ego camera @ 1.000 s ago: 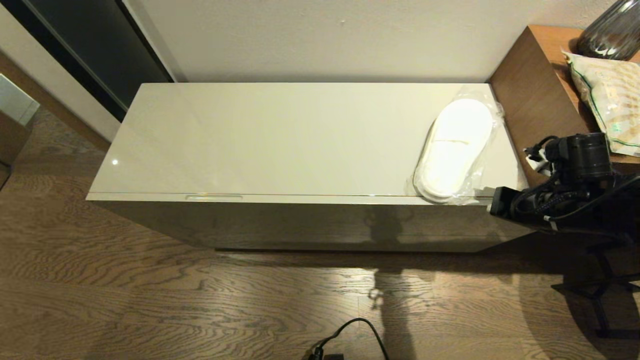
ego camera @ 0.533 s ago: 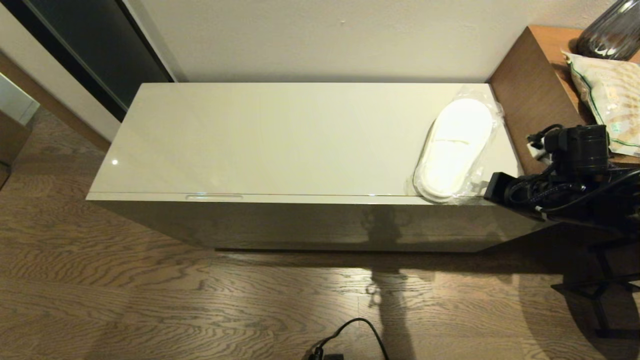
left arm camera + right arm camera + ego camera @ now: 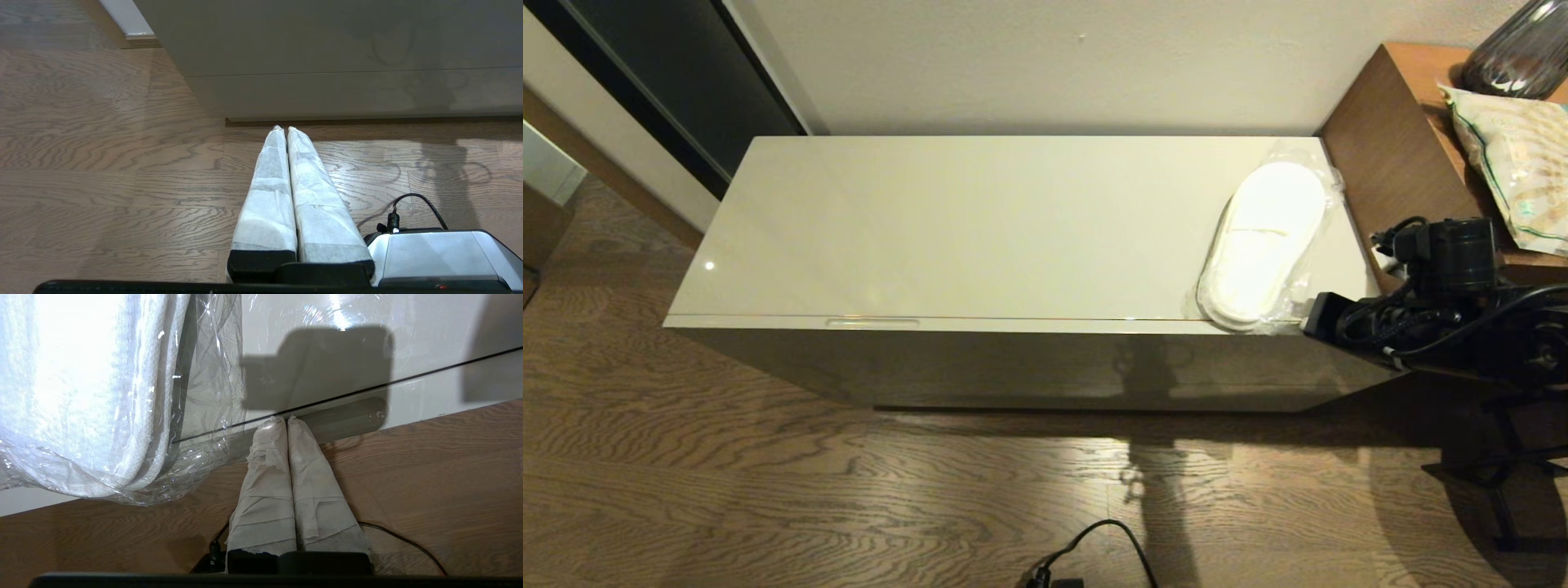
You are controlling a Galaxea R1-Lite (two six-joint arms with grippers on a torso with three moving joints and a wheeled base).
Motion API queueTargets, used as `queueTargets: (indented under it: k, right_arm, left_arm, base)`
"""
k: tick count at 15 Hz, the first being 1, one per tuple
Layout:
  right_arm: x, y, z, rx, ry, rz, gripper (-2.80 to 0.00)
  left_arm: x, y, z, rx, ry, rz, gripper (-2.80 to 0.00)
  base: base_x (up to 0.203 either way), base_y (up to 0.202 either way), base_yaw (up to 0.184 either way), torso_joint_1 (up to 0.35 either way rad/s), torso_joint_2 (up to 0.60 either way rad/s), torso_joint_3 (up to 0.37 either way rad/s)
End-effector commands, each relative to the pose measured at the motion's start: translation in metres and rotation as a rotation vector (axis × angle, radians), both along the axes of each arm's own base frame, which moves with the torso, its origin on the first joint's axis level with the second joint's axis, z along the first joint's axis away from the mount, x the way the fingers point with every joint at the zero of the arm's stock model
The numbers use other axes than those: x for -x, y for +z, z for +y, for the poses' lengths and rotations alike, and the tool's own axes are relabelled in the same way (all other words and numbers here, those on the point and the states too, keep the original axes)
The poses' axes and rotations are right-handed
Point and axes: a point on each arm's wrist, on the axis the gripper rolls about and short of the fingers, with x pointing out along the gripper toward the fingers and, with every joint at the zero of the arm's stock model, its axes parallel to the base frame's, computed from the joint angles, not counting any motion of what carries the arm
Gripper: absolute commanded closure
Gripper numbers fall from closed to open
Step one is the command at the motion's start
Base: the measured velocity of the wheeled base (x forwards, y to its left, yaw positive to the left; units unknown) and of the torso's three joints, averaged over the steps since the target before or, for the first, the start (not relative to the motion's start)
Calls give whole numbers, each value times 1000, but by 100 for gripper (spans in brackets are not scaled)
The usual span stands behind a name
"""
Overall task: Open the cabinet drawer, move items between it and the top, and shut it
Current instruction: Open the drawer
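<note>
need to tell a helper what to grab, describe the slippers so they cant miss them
Find the long glossy cream-white cabinet top against the wall and follow it to its right end, beside the brown wooden box. There lie the slippers: a flat white pair in crinkly clear plastic wrap, toes overhanging the front edge. Nothing else rests on that top; the right gripper sits just beside them.

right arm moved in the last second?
Yes. In the head view the right gripper has crept toward the robot's left along the glossy cream-white cabinet top's front edge, closer to the plastic-wrapped white slippers.
</note>
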Motion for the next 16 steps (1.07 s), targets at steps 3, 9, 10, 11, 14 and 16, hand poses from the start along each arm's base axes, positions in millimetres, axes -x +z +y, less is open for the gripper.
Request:
queueTargets:
  k: [3, 9, 10, 11, 14, 16]
  right_arm:
    - [0, -36, 0, -2, 16, 128, 0]
    - [35, -56, -2, -119, 18, 298, 0]
    - [45, -55, -3, -138, 17, 315, 0]
    - [56, -53, -4, -157, 22, 328, 0]
    - [98, -36, -8, -181, 40, 331, 0]
    - [139, -19, -12, -185, 48, 311, 0]
  left_arm:
    - [0, 0, 0, 0, -1, 2, 0]
    - [0, 0, 0, 0, -1, 3, 0]
    - [0, 0, 0, 0, 1, 2, 0]
    - [0, 0, 0, 0, -1, 3, 0]
    - [0, 0, 0, 0, 0, 2, 0]
    - [0, 0, 0, 0, 1, 3, 0]
  base:
    - [0, 0, 0, 0, 0, 0]
    - [0, 0, 0, 0, 0, 0]
    - [0, 0, 0, 0, 0, 0]
    - [0, 0, 0, 0, 0, 0]
    - [0, 0, 0, 0, 0, 0]
    - [0, 0, 0, 0, 0, 0]
